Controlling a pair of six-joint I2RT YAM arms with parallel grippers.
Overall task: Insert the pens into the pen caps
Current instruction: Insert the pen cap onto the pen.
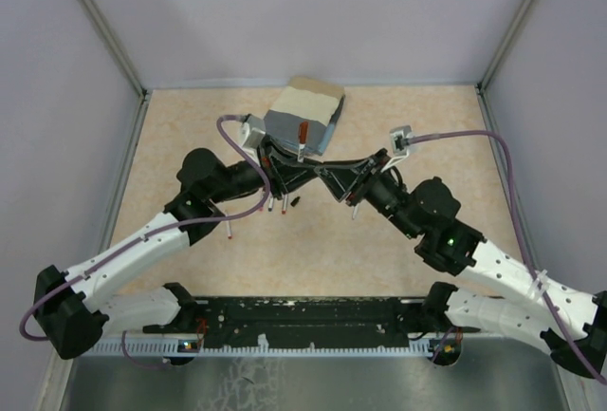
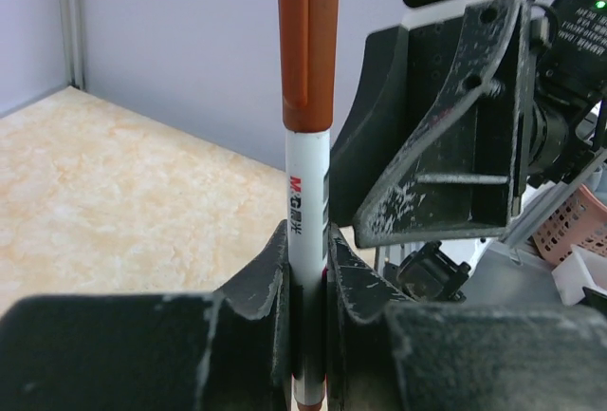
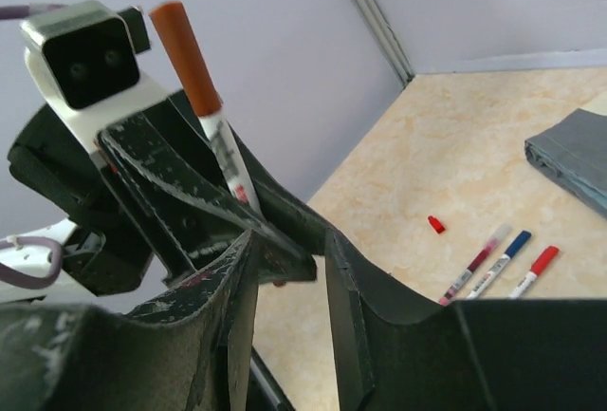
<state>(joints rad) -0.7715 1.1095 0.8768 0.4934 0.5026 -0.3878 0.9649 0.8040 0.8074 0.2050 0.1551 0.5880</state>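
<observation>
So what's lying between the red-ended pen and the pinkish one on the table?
The blue-ended pen, side by side with the red-ended pen and the pinkish pen; the right wrist view shows it.

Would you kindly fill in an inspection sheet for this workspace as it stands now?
Surface: beige marbled table, no spills seen.
Job's things: one pen upright in the left claw, a brown-red cap on its upper end; three pens lying side by side and a loose red cap on the table.
Clutter: folded grey-beige cloth near the far wall.
Claws: left claw shut on the pen; right claw open, holding nothing.
Cables: a purple cable loops from each wrist.
Surroundings: pale walls and metal corner posts.
</observation>
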